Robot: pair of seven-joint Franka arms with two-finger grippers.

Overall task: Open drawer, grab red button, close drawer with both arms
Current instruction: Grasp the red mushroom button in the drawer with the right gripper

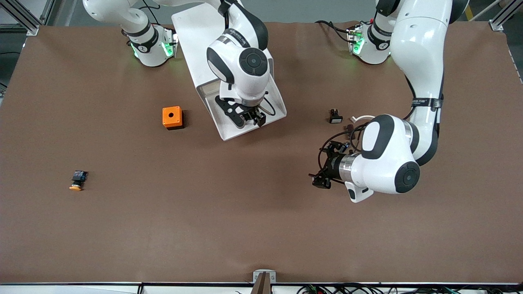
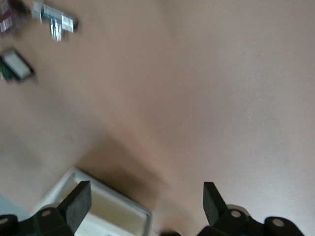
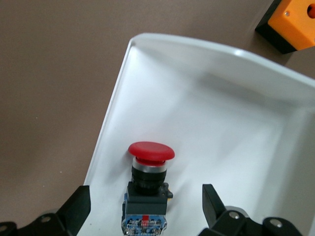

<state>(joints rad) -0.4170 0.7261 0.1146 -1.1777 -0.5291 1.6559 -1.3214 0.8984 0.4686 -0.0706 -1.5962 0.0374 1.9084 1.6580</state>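
Right wrist view: drawer [image 3: 147,88] standing open, right gripper [image 3: 142,206] hovering spread over the button [image 3: 147,187] lying near its corner; left gripper [image 1: 320,179] waiting agape; grabbing and closing remaining.

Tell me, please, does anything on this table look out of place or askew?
Yes. An orange-capped button lies tipped on its side on the bare table toward the right arm's end, apart from everything. The drawer is pulled open; the red button lies inside under the open right gripper.
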